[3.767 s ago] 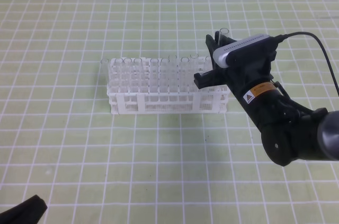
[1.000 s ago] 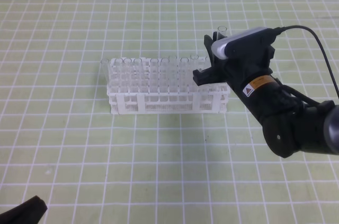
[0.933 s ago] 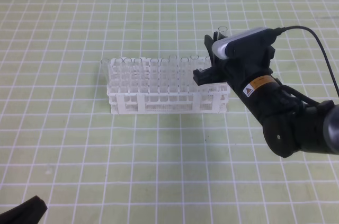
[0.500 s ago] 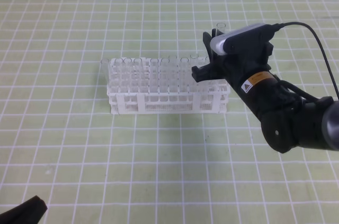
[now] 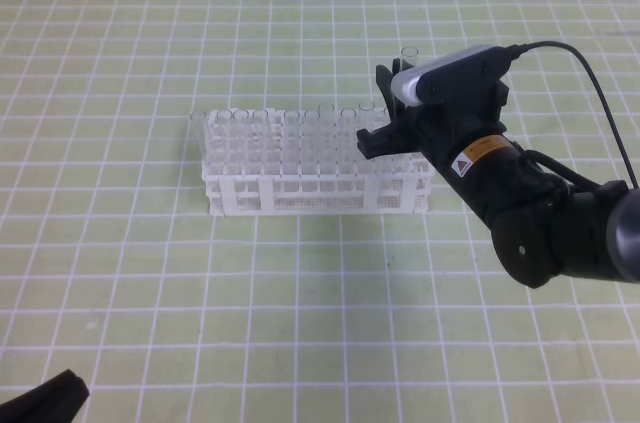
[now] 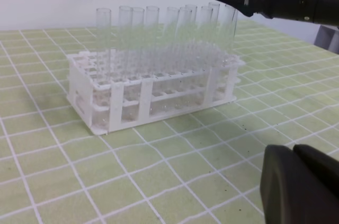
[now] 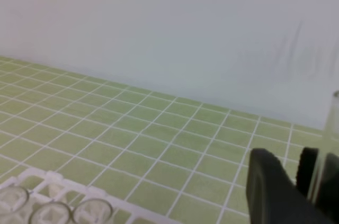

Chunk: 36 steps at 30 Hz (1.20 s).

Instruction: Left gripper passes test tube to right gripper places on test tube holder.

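On the right wrist (black) sits an orange warning label (image 5: 472,154), unreadable.

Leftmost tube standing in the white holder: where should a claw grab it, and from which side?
Grip the leftmost tube on its bare glass just under the rim, above the top tier of the test tube holder. Come down from above, slightly from the open left. The tube stands upright, the lattice cages its lower part, and other tubes stand to its right.
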Each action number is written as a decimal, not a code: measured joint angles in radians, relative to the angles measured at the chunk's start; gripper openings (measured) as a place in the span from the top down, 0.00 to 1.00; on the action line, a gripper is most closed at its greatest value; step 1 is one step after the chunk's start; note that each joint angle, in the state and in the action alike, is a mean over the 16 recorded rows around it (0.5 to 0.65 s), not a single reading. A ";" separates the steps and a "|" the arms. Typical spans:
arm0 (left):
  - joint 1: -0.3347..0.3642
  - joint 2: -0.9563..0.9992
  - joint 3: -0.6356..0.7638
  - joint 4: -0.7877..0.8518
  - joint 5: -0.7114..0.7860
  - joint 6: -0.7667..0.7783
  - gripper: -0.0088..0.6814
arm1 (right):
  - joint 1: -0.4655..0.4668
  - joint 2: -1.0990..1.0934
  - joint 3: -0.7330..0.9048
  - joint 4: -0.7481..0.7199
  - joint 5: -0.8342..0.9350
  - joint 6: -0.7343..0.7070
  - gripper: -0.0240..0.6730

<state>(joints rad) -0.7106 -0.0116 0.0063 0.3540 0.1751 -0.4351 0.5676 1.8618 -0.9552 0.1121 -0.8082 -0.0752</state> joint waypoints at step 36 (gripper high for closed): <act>0.000 -0.007 0.005 0.000 0.006 0.000 0.99 | -0.010 0.022 -0.007 -0.003 -0.020 0.014 0.95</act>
<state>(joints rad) -0.7106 -0.0184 0.0109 0.3543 0.1811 -0.4351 0.5573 1.8834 -0.9624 0.1093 -0.8282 -0.0610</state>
